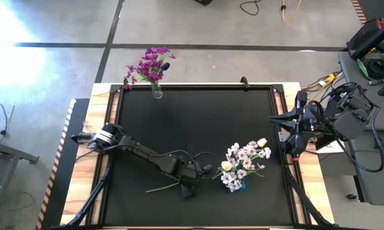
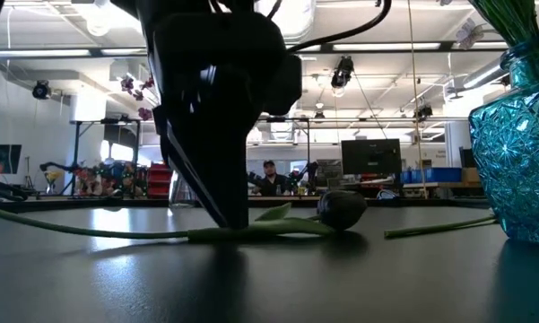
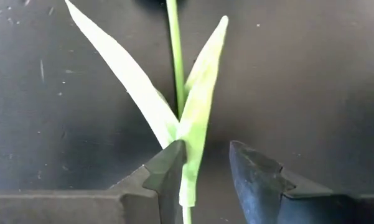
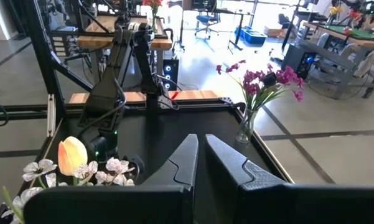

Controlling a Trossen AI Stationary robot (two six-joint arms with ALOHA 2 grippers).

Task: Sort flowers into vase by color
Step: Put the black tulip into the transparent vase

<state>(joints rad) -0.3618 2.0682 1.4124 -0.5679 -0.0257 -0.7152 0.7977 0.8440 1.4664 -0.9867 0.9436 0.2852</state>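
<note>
Your left hand (image 3: pixel 202 171) sits open on the surface astride the dark-bud flower (image 3: pixel 177 68), its stem running straight away between the fingers, hugging one finger.

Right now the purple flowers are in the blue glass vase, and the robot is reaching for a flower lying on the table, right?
Not quite. The high view shows the magenta-purple flowers in the clear glass vase. The rest holds.
</note>
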